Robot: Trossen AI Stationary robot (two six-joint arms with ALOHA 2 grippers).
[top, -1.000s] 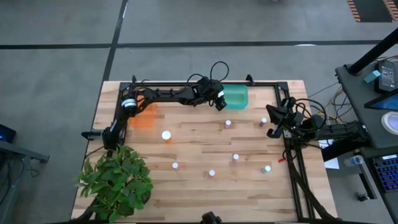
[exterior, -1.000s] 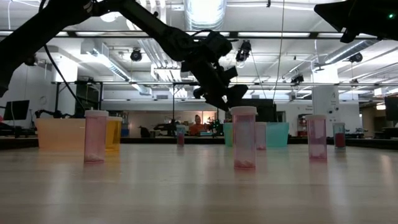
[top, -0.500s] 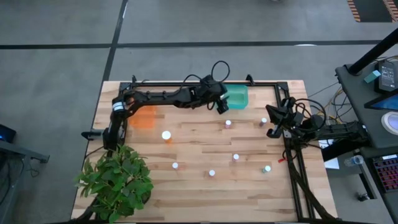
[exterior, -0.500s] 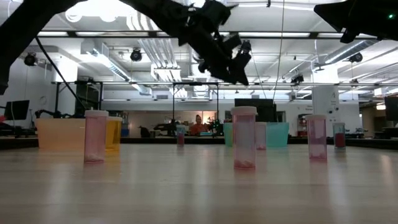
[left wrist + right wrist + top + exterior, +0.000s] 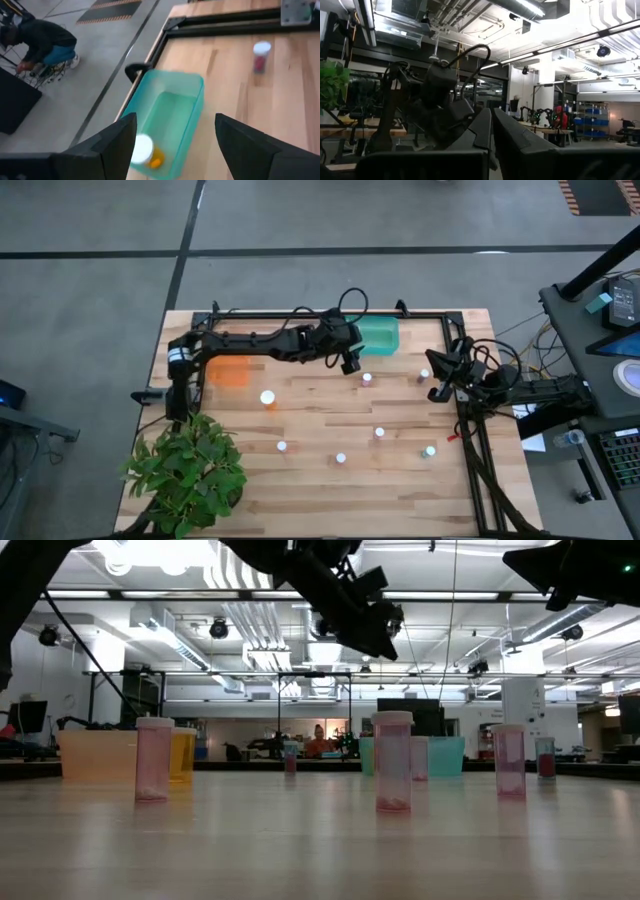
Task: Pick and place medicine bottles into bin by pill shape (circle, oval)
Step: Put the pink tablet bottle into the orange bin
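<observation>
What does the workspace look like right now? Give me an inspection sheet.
Surface: wooden table, framed by black rails.
Job's things: teal bin at the far edge holds one bottle; orange bin on the left; seven bottles stand loose on the table, one near the teal bin.
Clutter: plant on the near left corner.
Grippers: left pincer open and empty beside the teal bin; right pincer shut, waiting at the right edge.
Cables: loop over the left arm; bundle by the right arm.
Surroundings: person crouching on the floor beyond the table.
</observation>
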